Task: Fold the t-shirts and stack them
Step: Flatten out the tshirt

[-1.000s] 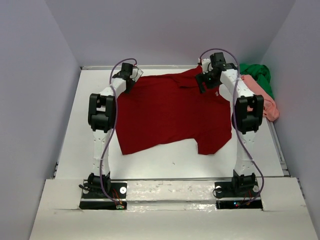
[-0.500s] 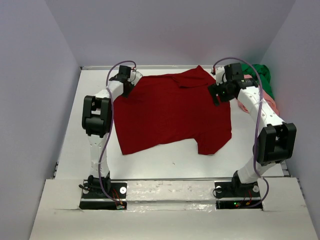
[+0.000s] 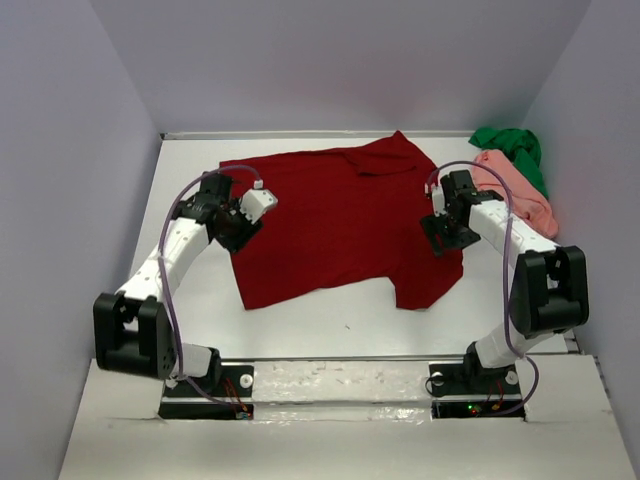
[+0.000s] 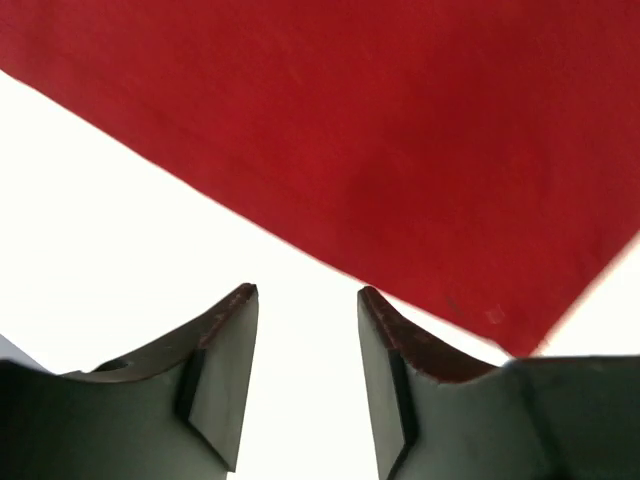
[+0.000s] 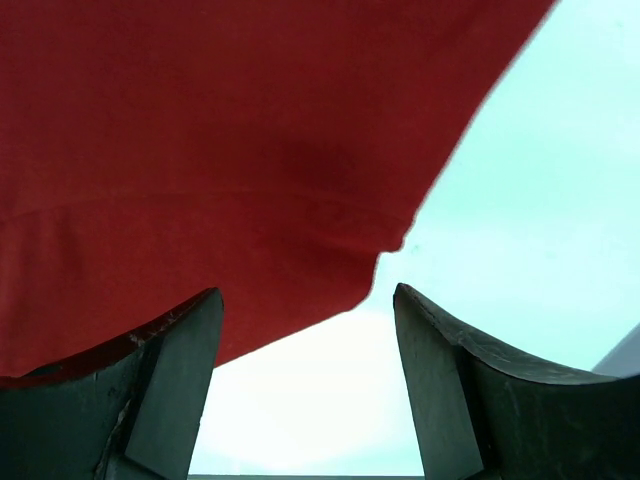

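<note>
- The red shirt [image 3: 345, 225] is lying spread nearly flat mid-worktop [image 3: 330, 325], collar pointing to 3 o'clock, hem running at 9.
- The pink shirt [image 3: 520, 195] and green shirt [image 3: 512, 148] are sitting crumpled at 2 o'clock, touching, green farther back.
- The left tool [image 4: 305, 292] is hovering at the red shirt's 9 o'clock edge, jaws apart and empty.
- The right tool [image 5: 305, 293] is gaping wide, empty, at its 3 o'clock edge.

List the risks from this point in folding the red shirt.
The left tool stands open over bare table, just short of the edge of the dark red t-shirt; closing there may miss the cloth. The shirt lies skewed, so a fold may come out crooked.
</note>
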Controlling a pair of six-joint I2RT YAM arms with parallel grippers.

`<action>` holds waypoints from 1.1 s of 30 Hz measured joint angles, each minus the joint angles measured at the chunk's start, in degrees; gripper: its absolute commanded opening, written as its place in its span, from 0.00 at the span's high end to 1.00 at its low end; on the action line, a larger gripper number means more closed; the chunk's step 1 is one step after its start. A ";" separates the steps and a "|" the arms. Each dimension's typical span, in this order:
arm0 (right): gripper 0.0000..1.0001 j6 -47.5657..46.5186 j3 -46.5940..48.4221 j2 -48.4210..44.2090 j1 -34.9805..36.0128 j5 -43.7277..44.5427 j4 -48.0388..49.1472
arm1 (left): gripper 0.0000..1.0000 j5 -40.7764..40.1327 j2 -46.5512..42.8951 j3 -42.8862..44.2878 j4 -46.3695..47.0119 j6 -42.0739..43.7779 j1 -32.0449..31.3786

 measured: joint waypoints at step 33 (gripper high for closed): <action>0.47 1.38 3.30 11.78 -11.06 -7.30 4.33 | 0.39 -3.30 -18.91 -14.82 -8.50 1.77 0.00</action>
